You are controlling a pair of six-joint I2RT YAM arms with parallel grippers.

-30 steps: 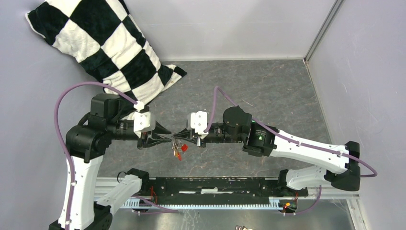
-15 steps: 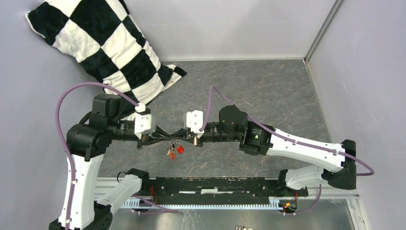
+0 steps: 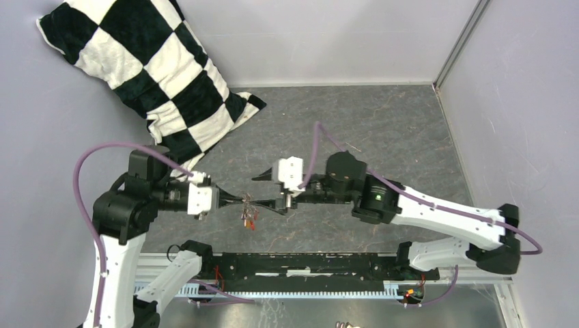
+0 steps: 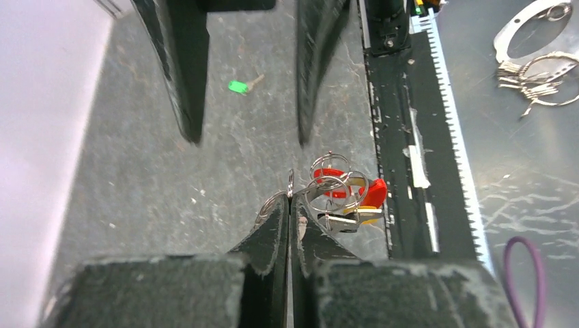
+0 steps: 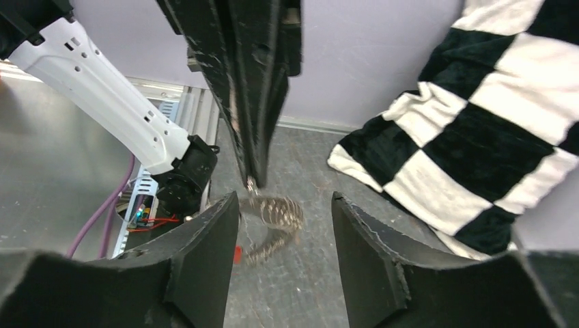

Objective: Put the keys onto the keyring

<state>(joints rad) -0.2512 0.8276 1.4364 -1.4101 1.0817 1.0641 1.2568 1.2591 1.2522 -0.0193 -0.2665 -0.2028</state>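
Keyring (image 4: 331,186) cluster: partly masked, blurred or too small.
Top view: keys (image 3: 250,219) hanging between the two pincers are a speck, heads not separable. Left wrist: left pincer (image 4: 289,198) tips cover the ring's near arc; yellow key (image 4: 367,217) mostly behind coils; right pincer (image 4: 249,139) fingers run off the top edge. Right wrist: ring blurred just beyond the fingertips; red bit (image 5: 237,254) half behind one finger, key or strap unclear.

Bright, even light from overhead; soft shadows on the grey table (image 3: 382,123), sheen on the metal sheet (image 4: 532,171), wrist-view foregrounds blurry.
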